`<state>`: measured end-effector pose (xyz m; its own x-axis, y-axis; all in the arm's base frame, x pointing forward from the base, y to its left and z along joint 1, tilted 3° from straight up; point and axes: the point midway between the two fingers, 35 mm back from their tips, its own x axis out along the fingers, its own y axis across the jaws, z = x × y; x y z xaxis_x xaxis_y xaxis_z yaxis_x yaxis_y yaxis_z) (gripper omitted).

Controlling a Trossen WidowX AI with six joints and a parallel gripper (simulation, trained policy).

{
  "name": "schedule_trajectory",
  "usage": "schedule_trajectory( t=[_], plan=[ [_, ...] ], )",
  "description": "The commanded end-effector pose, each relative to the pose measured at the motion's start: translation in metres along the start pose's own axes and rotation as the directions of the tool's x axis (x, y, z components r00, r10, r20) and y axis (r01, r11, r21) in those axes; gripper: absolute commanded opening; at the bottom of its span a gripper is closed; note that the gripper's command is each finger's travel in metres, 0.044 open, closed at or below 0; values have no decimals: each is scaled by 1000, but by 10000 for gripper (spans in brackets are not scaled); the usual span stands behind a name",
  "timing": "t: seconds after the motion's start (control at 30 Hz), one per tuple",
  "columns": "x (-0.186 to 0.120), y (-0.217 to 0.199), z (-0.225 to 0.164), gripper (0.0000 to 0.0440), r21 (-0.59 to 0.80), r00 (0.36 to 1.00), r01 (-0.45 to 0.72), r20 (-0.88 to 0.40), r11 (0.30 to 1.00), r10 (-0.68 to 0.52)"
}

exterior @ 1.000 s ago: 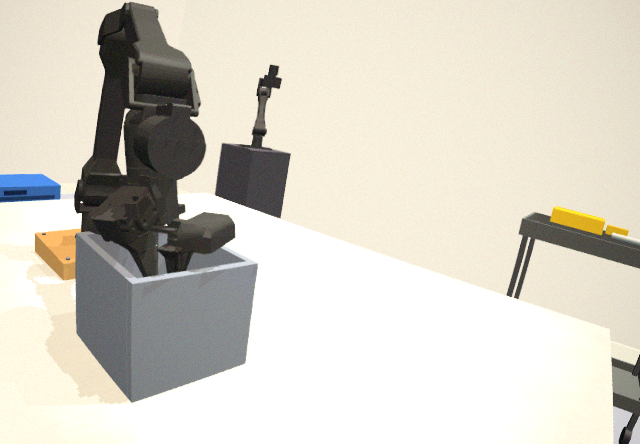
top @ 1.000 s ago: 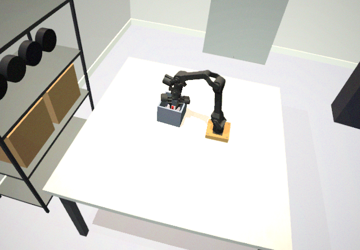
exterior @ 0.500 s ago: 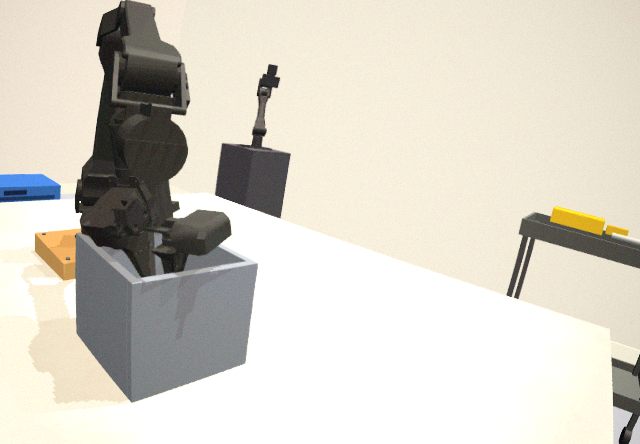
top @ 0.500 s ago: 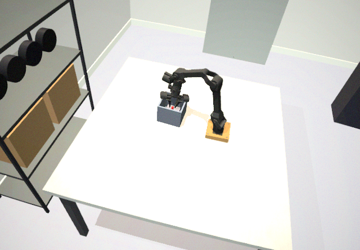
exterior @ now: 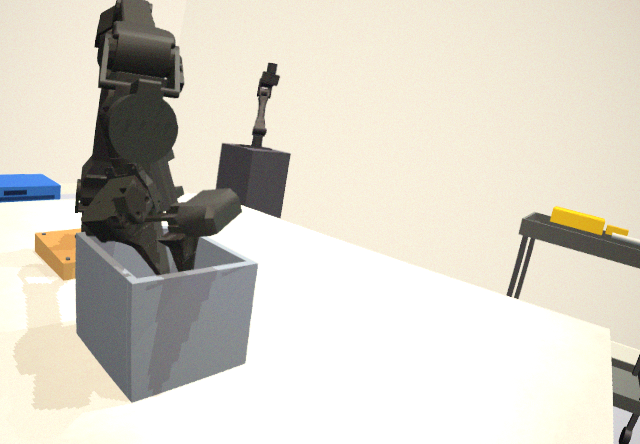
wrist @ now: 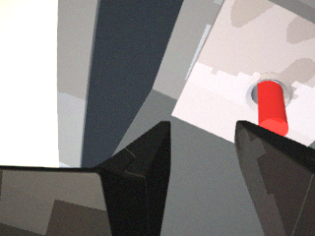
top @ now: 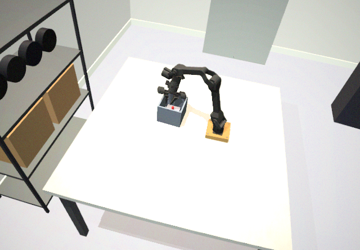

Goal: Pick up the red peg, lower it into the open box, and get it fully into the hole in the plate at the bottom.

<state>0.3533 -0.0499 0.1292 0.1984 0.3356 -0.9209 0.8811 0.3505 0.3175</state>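
The red peg (top: 172, 107) (wrist: 272, 109) stands in the hole of the pale plate (top: 176, 108) (wrist: 209, 93) at the bottom of the open grey-blue box (top: 168, 116) (exterior: 191, 325). Only a short upper part sticks out; how deep it sits cannot be told exactly. Some of the hole's rim shows beside it. The box wall hides the peg in the exterior view. My gripper (exterior: 174, 269) (wrist: 202, 131) reaches down inside the box. Its fingers are apart with nothing between them. In the wrist view the peg lies outside the gap, beyond the right finger's tip.
The box walls rise around my fingers on the white table (top: 174, 177) (exterior: 387, 367). The arm's orange base plate (top: 217, 137) (exterior: 59, 253) is beside the box. A shelf rack (top: 76, 26) stands left of the table in the top view.
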Motion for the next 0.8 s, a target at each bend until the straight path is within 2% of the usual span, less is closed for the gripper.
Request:
schedule_trajectory(
  t=[0.0, 0.77],
  plan=[
    [-9, 9, 2, 135, -13, 999, -42, -11, 999, 42],
    [-24, 34, 11, 130, -100, 978, -196, -93, 976, 187]
  ],
)
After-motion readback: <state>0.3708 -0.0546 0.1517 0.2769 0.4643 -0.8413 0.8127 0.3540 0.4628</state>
